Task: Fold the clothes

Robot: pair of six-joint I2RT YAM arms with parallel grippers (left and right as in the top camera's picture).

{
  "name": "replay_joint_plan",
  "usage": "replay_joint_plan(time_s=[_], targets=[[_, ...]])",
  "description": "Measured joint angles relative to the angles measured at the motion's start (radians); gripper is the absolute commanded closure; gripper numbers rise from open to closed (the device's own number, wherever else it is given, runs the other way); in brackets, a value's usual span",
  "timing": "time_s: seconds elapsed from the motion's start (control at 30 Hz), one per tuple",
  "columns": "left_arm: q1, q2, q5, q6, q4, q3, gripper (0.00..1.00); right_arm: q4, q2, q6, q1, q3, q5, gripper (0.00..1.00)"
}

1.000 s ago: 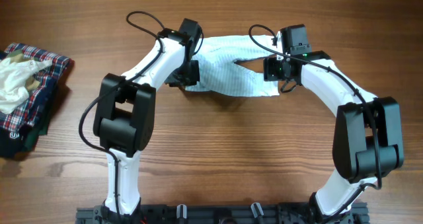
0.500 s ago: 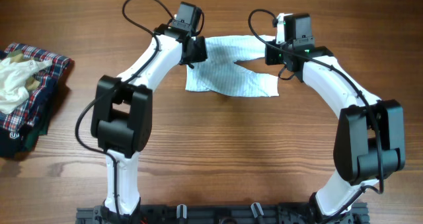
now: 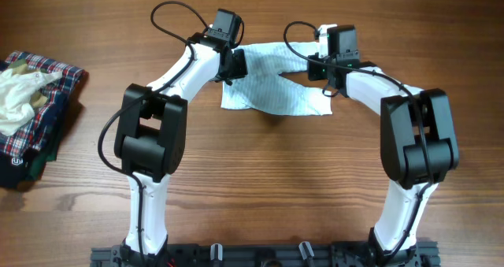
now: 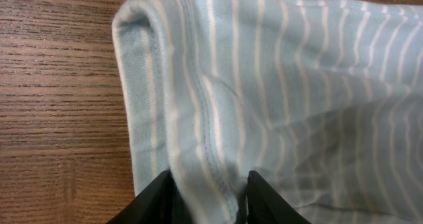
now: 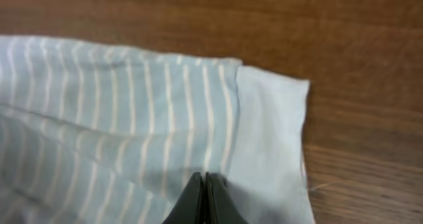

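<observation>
Clothes on table, left jaws part open around a fold at one end, right jaws tight on the other.

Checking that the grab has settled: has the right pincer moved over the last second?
Yes. Shut on the striped garment, the right pincer has shifted slightly toward the plaid pile in the overhead view.

A brown wooden table carries a crumpled light-blue striped garment near its far edge and, well apart at the left edge, a plaid garment (a cream cloth lies on top).
</observation>
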Motion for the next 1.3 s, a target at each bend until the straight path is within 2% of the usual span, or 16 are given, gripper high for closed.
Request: replay_joint_plan(time_s=[0.43,0.77,0.8,0.83,0.87,0.9,0.97,1.07,1.13,1.17,1.2,1.23,1.3], targets=[[0.009,0.000,-0.029,0.035,-0.014,0.000,0.63,-0.206,-0.014,-0.002,0.006,0.046,0.058,0.96],[0.027,0.002,-0.041,0.039,-0.024,0.000,0.64,-0.325,-0.041,0.120,0.006,0.051,0.076,0.94],[0.027,0.002,-0.043,0.039,-0.015,0.000,0.64,-0.319,-0.042,0.122,0.006,0.051,0.076,0.89],[0.028,0.002,-0.048,0.042,0.009,0.000,0.64,-0.313,-0.042,0.123,0.006,0.051,0.076,0.77],[0.030,0.002,-0.056,0.042,0.024,0.000,0.63,-0.301,-0.042,0.123,0.006,0.051,0.076,0.58],[0.032,0.002,-0.060,0.042,0.028,0.001,0.63,-0.298,-0.042,0.121,0.006,0.053,0.077,0.49],[0.043,-0.001,-0.068,0.042,0.030,0.008,0.60,-0.295,-0.047,0.116,0.006,0.077,0.080,0.41],[0.051,-0.051,-0.077,0.043,0.030,0.016,0.58,-0.302,-0.124,0.115,0.006,0.101,0.075,0.38],[0.049,-0.102,-0.077,0.043,0.025,0.031,0.62,-0.359,-0.197,0.115,0.006,0.113,0.061,0.42],[0.048,-0.106,-0.077,0.044,0.023,0.033,0.64,-0.402,-0.216,0.115,0.006,0.116,0.056,0.55],[0.046,-0.115,-0.051,0.045,0.015,0.036,0.66,-0.447,-0.226,0.117,0.006,0.119,0.053,0.87],[0.041,-0.116,-0.029,0.045,0.008,0.036,0.67,-0.492,-0.227,0.118,0.006,0.120,0.050,0.96],[0.020,-0.116,0.011,0.045,0.005,0.036,0.67,-0.573,-0.227,0.122,0.006,0.119,0.049,0.96]])
